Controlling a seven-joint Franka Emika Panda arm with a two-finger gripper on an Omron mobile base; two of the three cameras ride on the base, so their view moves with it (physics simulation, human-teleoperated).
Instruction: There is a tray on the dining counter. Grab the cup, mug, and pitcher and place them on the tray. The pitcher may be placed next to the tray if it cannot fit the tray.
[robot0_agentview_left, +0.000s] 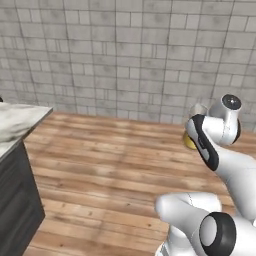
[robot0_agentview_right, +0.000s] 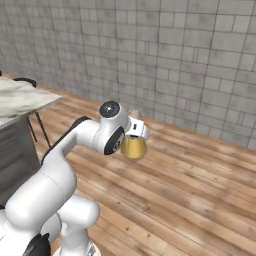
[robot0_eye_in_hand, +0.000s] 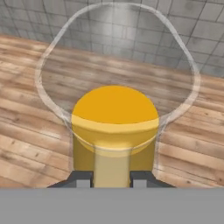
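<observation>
We see the pitcher (robot0_eye_in_hand: 114, 127) close up in the hand view, amber-orange body with clear glass flaring out around it, held up in the air over the wooden floor (robot0_agentview_right: 200, 175). The gripper (robot0_eye_in_hand: 109, 178) has its two dark fingertips (robot0_eye_in_hand: 81, 178) pressed on either side of the pitcher's narrow pale part, jaws only partly apart and closed on the glass (a firm hold by the look of it). In the right base view the pitcher (robot0_agentview_right: 134, 142) sits just ahead of the white wrist, amber part low, clear part up, well above the planks and clear of any surface. In the left base view we catch a bit of the amber body (robot0_agentview_left: 189, 142) peeking out behind the arm's dark-edged link. The dining counter (robot0_agentview_left: 17, 122) shows as a marble corner at the left edge, well apart from the pitcher, with a dark cabinet (robot0_agentview_left: 15, 210) side below it. Behind everything runs a grey tiled wall (robot0_agentview_left: 125, 55).
</observation>
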